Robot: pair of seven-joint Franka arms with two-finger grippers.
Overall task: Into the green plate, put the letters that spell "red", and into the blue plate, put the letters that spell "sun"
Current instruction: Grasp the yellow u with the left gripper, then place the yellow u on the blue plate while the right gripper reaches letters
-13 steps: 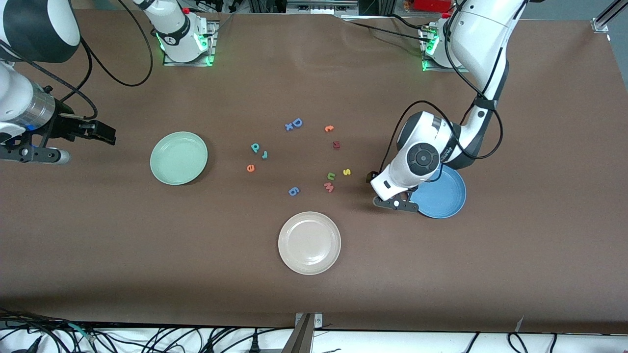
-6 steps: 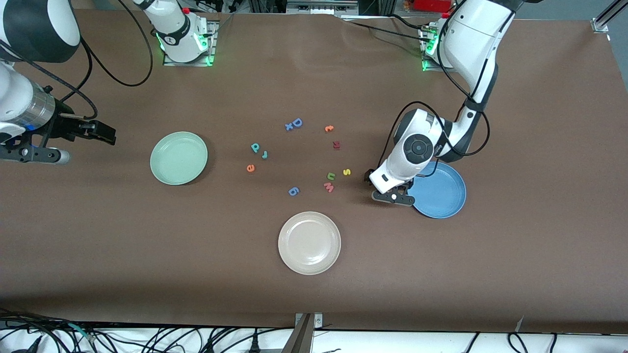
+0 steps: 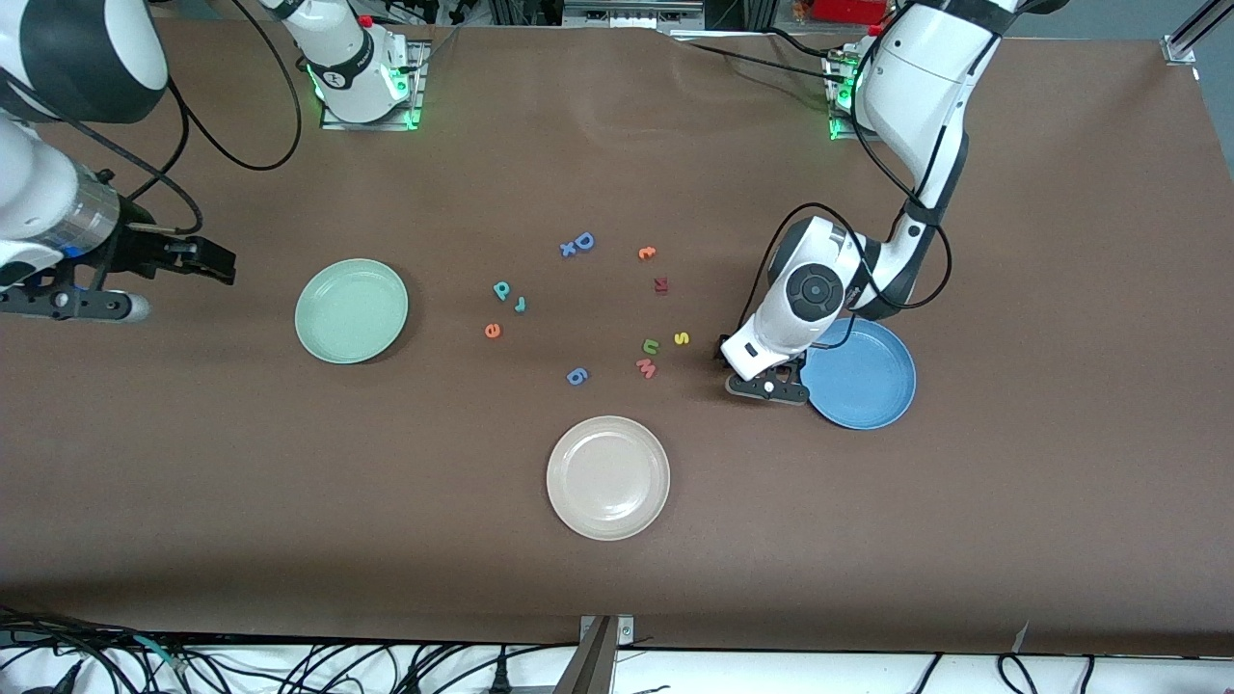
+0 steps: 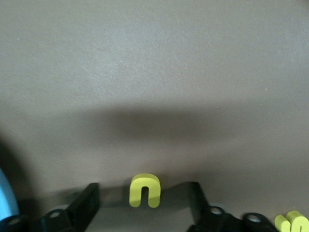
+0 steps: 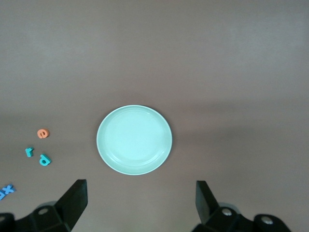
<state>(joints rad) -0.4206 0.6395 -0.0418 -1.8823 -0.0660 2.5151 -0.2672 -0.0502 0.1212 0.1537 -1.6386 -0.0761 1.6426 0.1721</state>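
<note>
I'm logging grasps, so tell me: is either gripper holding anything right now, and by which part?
Nothing is held yet. The left gripper straddles the yellow n on the table, fingers apart from it. The right gripper waits open.

left end effector (image 4: 144, 203) low, parted | right end effector (image 5: 140, 200) raised, parted

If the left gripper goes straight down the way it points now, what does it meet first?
Most likely the yellow "n". In the left wrist view it lies on the table between the two fingers of the left gripper, which are apart. The blue plate is just beside, not under it.
</note>
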